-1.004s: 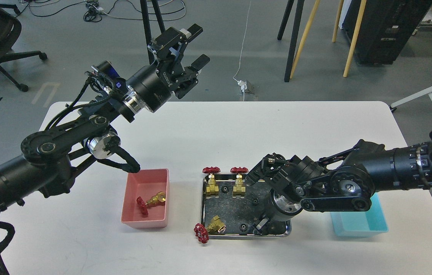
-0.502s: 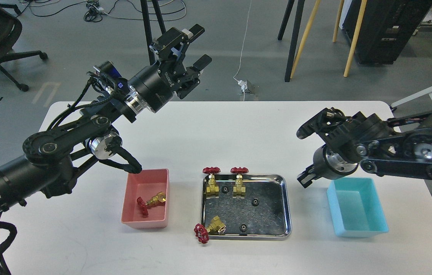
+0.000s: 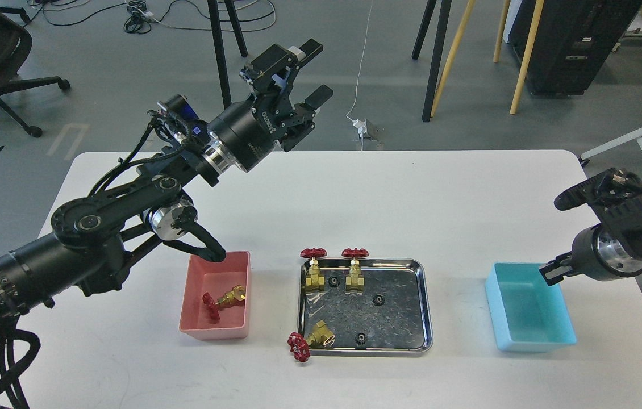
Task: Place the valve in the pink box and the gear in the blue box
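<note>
Valve (image 3: 223, 297) lies on its side in pink box (image 3: 217, 330), front-left part of desk (image 3: 389, 193), well apart from left pincer (image 3: 305, 74), raised past the far edge, fingers spread, holding nothing. Right pincer (image 3: 552, 274) at far right rim of blue box (image 3: 531, 341); grip cannot be told. Gear (image 3: 378, 300) sits in steel tray (image 3: 365, 350). Lettering on left wrist unreadable.

The left arm reaches in from the lower left, angling up and away, and ends in the left gripper (image 3: 308, 72), fingers spread apart and empty. The right gripper (image 3: 554, 274) sits at the right edge, pointing down-left, its fingers too dark to separate.
</note>
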Robot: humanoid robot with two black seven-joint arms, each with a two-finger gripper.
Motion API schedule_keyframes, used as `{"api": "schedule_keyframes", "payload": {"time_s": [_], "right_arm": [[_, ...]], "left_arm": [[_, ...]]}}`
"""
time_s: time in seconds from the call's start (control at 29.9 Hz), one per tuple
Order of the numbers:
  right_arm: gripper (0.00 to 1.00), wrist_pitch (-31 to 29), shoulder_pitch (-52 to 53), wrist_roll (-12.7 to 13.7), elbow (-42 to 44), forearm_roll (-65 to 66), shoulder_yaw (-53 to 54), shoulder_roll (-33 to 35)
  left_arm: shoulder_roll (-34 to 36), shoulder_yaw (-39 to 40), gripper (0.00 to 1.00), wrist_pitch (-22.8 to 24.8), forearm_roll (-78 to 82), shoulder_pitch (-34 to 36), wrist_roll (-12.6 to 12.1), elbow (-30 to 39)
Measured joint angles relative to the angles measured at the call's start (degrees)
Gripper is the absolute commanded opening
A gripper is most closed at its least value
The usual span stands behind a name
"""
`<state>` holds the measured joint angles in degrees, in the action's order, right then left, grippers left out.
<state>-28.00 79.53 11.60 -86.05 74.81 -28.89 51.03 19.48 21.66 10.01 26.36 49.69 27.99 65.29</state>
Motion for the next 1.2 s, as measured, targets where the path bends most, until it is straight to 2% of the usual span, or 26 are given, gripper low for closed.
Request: {"api": "schedule_keyframes", "payload": {"time_s": [0.13,0.23,0.44,0.57,0.67,0.74,0.8,0.87,0.94,1.04,1.1,1.2], "right_arm": [[0.54,0.0,-2.0,-0.16,0.08,-0.08,2.98,0.11],[0.6,0.0,-4.03,-0.25,0.1,-0.23,5.81,0.14],[0.65,-0.01,-8.62,-0.29,0.06,-0.58,12.29,2.2],[0.67,-0.01,-10.06,-0.99,1.57,-4.59,22.64,4.36],[0.67,-0.01,-11.11,-1.94,4.35,-16.86,29.86,5.27],[0.67,0.0,-11.85,-2.85,6.53,-28.63,34.03,6.03],[0.67,-0.01,-12.44,-4.26,8.47,-39.96,36.9,6.35],[0.68,-0.01,-12.72,-6.44,10.56,-50.71,39.69,6.13],[0.69,0.0,-12.84,-8.74,13.28,-60.06,42.78,4.72],[0.78,0.0,-12.97,-11.23,20.22,-74.65,46.87,-0.02],[0.81,0.01,-12.98,-11.79,25.63,-83.31,48.71,-3.75],[0.92,0.01,-13.25,-11.83,34.38,-92.74,50.23,-9.84]], "left_arm": [[-0.16,0.11,0.84,-0.15,0.0,0.09,0.0,0.88],[-0.68,0.16,0.84,-0.17,0.0,0.19,0.0,0.98],[-0.97,0.24,0.84,0.29,-0.07,0.24,0.02,0.99],[-0.64,1.37,0.84,0.92,-0.37,0.61,0.02,0.55],[-0.37,2.45,0.86,2.97,-0.48,0.89,0.02,-0.24],[0.52,2.52,0.86,7.03,-0.41,1.55,0.02,-1.42],[2.76,2.82,0.87,13.47,-0.49,2.48,0.02,-3.94],[4.35,4.22,0.88,16.59,-1.83,2.89,0.02,-7.24],[5.14,7.47,0.89,17.63,-5.68,3.04,0.02,-11.56],[5.11,11.13,0.91,17.92,-13.53,3.1,0.02,-17.68],[4.41,11.94,0.92,17.95,-17.89,3.09,0.02,-20.67],[2.31,11.98,0.93,18.0,-20.77,2.94,0.02,-23.53]]}}
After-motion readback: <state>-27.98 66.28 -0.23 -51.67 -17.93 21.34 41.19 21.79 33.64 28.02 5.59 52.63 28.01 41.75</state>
